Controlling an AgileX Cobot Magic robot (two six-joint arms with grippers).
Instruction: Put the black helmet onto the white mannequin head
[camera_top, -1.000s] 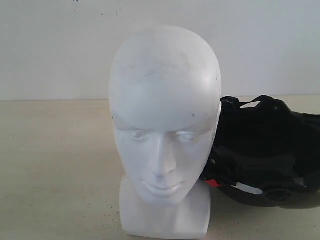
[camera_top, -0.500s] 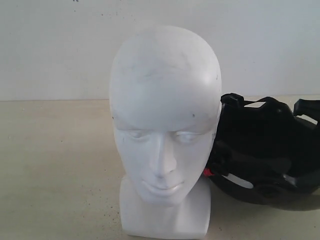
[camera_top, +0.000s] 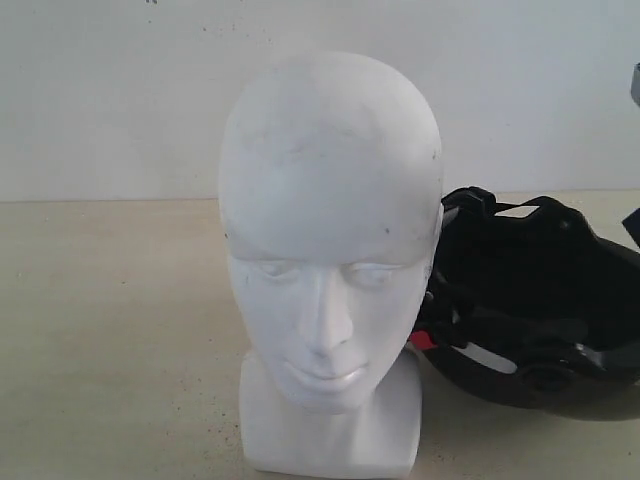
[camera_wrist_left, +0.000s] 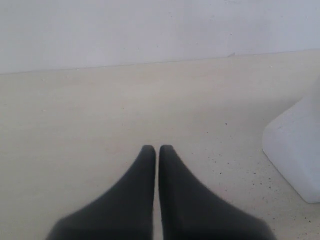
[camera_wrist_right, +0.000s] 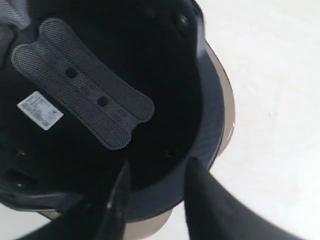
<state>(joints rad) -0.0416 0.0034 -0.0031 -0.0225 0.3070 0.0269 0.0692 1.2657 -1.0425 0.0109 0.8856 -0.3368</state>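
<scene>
black helmet (camera_top: 540, 300) upturned, beside white mannequin head (camera_top: 330, 200)

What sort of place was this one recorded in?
Likely a lab or test bench: a plain beige tabletop against a blank white wall, with a white mannequin head and a black helmet as props.

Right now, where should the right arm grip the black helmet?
Grip the exposed rim of the matte black open-face helmet, coming from its open side: its hollow faces the right gripper, and the thin shell edge sits between the jaws.
</scene>
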